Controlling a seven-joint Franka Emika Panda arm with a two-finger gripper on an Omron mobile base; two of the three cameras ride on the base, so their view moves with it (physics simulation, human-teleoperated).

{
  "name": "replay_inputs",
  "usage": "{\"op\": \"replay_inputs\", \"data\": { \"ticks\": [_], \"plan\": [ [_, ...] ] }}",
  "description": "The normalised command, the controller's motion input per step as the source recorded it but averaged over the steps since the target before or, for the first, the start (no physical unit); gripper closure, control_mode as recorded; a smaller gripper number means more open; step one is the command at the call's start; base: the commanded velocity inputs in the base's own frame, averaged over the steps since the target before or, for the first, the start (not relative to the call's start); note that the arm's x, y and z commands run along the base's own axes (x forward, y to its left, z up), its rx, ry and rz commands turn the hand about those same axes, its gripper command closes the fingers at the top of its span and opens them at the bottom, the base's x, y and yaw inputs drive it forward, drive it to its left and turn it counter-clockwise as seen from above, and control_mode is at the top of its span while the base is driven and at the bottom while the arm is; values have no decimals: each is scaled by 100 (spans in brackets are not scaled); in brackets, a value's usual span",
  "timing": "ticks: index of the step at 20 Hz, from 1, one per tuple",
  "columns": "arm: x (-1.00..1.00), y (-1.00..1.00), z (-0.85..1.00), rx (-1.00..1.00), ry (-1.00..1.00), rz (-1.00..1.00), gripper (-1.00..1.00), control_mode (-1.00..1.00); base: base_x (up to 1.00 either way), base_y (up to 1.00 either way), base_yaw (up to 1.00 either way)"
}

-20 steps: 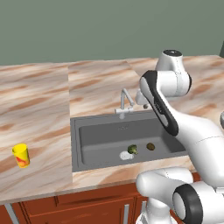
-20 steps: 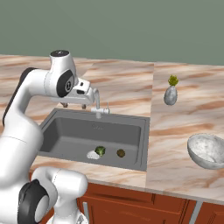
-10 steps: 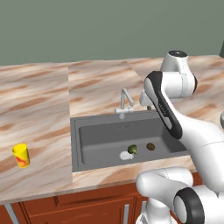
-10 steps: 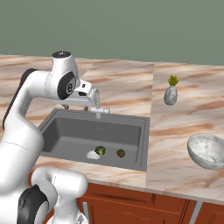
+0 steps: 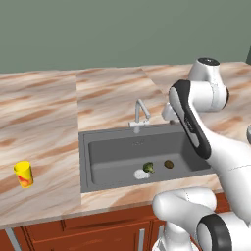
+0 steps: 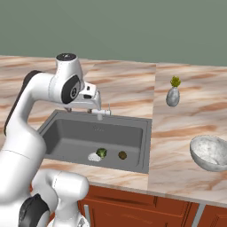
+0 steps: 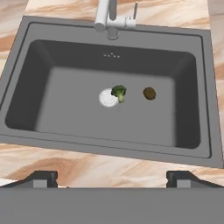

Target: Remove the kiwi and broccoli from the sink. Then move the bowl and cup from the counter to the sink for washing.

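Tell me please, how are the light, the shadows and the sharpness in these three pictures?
Left base view: flat, even light, no glare; the cup looks slightly soft. Right base view: the sink is darker along its far wall; the bowl is shaded inside. Hand view: sharp, with soft shading down the basin's side walls and no clear shadow beside the broccoli and kiwi.
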Motion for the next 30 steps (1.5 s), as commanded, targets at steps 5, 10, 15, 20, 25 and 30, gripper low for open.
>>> {"op": "replay_inputs", "data": {
  "ticks": [5,10,15,20,25,30],
  "plan": [
    [-9,-19,0,5,-10,6,-100,-100,0,0,0],
    [-10,-21,0,6,-10,4,-100,-100,0,0,0],
    [-3,-21,0,4,-2,4,-100,-100,0,0,0],
    [0,-18,-3,0,0,6,-100,-100,0,0,0],
    [0,-16,-7,0,1,4,-100,-100,0,0,0],
    [0,-14,-8,0,0,2,-100,-100,0,0,0]
  ]
}}
